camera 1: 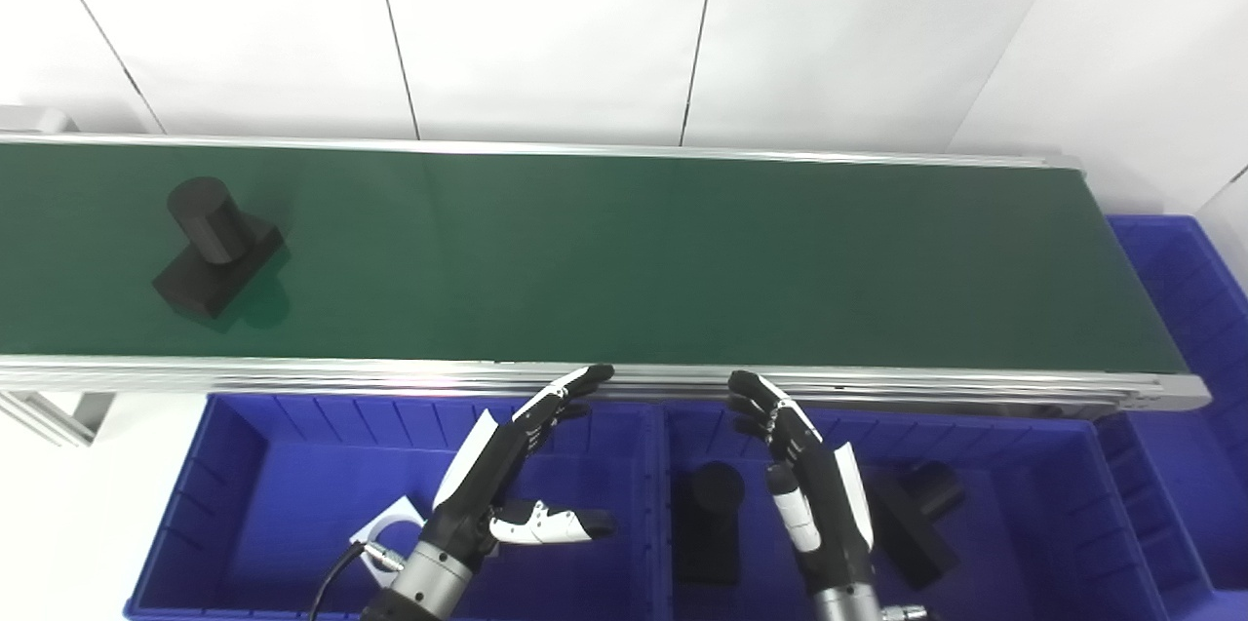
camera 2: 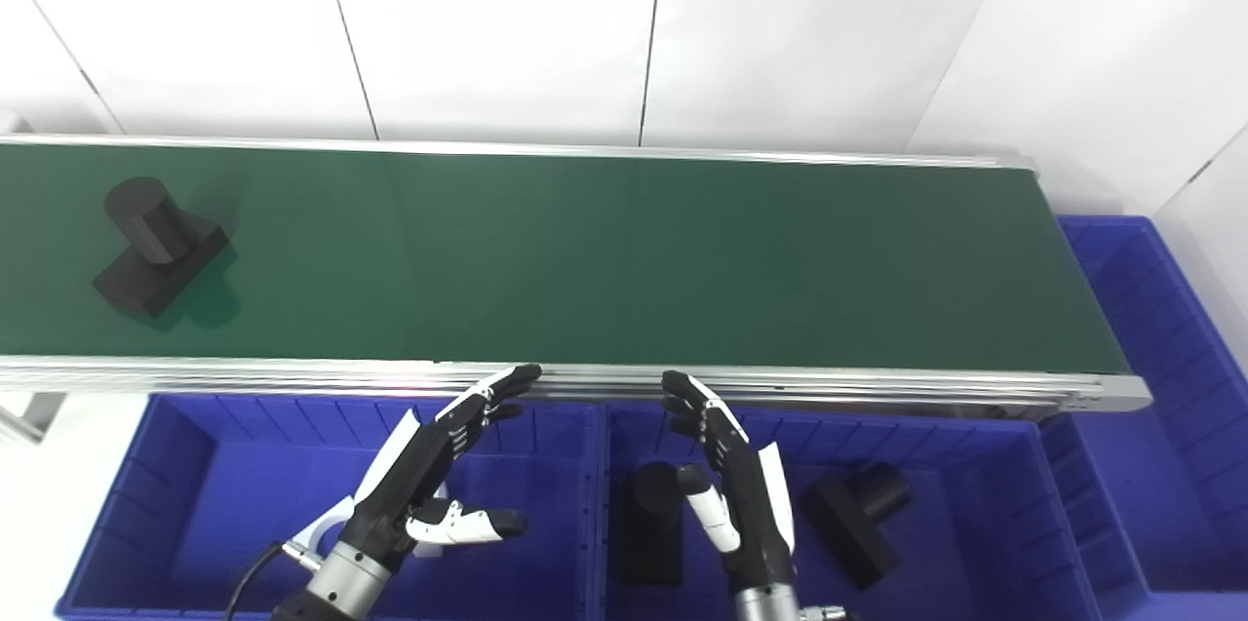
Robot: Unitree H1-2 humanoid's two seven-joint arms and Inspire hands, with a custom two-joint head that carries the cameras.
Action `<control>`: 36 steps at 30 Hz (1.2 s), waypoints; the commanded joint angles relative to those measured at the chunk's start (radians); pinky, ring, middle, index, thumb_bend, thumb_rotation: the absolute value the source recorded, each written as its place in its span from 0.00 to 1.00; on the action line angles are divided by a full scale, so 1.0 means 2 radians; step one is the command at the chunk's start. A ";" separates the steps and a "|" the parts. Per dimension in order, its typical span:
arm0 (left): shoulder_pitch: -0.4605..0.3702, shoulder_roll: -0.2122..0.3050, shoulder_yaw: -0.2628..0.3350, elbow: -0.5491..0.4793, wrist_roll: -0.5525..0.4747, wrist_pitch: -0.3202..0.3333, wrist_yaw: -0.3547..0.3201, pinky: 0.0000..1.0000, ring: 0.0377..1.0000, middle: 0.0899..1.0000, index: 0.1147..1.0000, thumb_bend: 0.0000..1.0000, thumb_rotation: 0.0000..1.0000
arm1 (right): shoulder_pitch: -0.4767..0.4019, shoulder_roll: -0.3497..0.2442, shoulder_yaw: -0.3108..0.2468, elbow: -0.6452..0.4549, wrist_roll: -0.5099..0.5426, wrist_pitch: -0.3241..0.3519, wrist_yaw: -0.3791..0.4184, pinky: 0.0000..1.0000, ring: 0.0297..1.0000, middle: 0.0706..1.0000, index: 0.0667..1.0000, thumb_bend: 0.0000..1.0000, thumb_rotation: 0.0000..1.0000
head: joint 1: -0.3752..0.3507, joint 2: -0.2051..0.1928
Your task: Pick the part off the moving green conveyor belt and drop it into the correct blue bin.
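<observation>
While the black part (camera 1: 216, 246) rides the belt (camera 1: 624, 260), left hand (camera 1: 507, 475) and right hand (camera 1: 809, 480) hover spread wide, holding nothing

The belt (camera 1: 634, 260) is matt green, rubbery-looking, framed by brushed metal rails (camera 1: 877, 382). The part (camera 1: 214, 246) at nine o'clock is dull black (likely plastic). The bins (camera 1: 253, 465) are glossy blue plastic.

We see the green belt (camera 1: 624, 260) bare along its middle and right, so our hands could cross there; only the black part (camera 1: 214, 246) stands at its far left. The near rail (camera 1: 624, 375) lies just ahead of our left hand (camera 1: 497, 475) and right hand (camera 1: 809, 485), both with fingers spread, hovering over the blue bins (camera 1: 663, 436).
</observation>
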 commanded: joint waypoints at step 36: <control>0.009 -0.011 -0.001 0.006 -0.004 -0.021 0.009 0.89 0.92 0.91 0.86 0.84 1.00 | -0.002 -0.001 0.005 -0.013 -0.008 -0.016 -0.002 0.76 0.80 0.84 0.81 0.84 0.97 | 0.012 -0.013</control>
